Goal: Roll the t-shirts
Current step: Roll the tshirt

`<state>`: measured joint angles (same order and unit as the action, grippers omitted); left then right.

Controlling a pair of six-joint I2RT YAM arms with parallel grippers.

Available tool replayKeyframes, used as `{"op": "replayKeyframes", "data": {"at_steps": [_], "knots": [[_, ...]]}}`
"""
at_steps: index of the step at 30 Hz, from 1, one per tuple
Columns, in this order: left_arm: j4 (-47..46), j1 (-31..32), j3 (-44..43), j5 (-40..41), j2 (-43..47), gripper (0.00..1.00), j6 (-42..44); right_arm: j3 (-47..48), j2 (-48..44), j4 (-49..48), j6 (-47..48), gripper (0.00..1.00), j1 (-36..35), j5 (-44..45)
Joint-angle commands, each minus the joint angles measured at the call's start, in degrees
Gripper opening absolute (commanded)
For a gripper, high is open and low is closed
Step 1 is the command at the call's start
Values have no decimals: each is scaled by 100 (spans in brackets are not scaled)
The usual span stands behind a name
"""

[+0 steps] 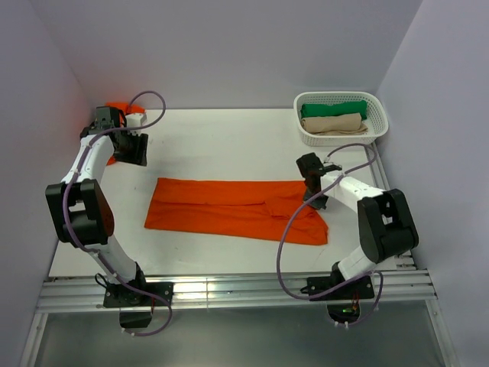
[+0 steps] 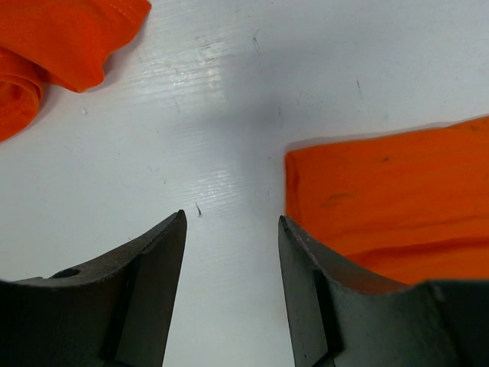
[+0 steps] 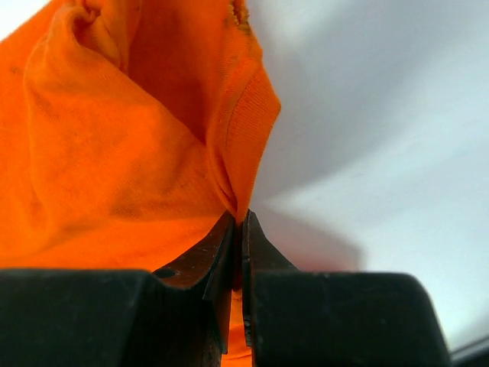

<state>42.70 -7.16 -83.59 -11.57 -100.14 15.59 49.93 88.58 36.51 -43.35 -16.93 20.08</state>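
A bright orange t-shirt [image 1: 229,210] lies folded in a long strip across the table's middle. My right gripper [image 1: 313,200] is shut on a pinch of its right end, the cloth [image 3: 137,138] bunched up in front of the closed jaws. My left gripper [image 1: 136,149] is open and empty over bare table at the back left, left of the shirt's left end [image 2: 397,199]. A second orange t-shirt [image 1: 122,108] lies bunched at the back left corner, partly hidden by the left arm; it also shows in the left wrist view [image 2: 61,46].
A white mesh basket [image 1: 341,138] at the back right holds a green and a beige folded cloth. Lilac walls close in the table on three sides. A metal rail [image 1: 229,290] runs along the near edge.
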Motion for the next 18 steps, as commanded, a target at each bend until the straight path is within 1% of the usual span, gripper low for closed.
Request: {"op": "replayKeyframes", "data": {"at_steps": [1,5,7,10,11,14,16,18], "knots": [[19,-22,36,-135,38,57,58,368,107,479,335,8,356,778],[2,-14,80,-126,-155,57,40,596,256,453,748,8,979,937],[-7,-5,115,-135,-242,57,23,781,344,436,977,11,1199,1042],[-25,39,124,-170,-383,58,-12,1036,581,418,1259,21,1551,1130],[-7,65,115,-187,-410,58,-39,1080,678,418,1303,33,1648,1130],[28,118,80,-345,-550,58,-56,1141,688,462,1347,57,1868,1209],[98,162,36,-599,-629,59,-57,1063,504,541,1207,60,1877,1183],[160,180,-8,-802,-665,61,-48,897,21,663,1006,63,1860,1069]]}}
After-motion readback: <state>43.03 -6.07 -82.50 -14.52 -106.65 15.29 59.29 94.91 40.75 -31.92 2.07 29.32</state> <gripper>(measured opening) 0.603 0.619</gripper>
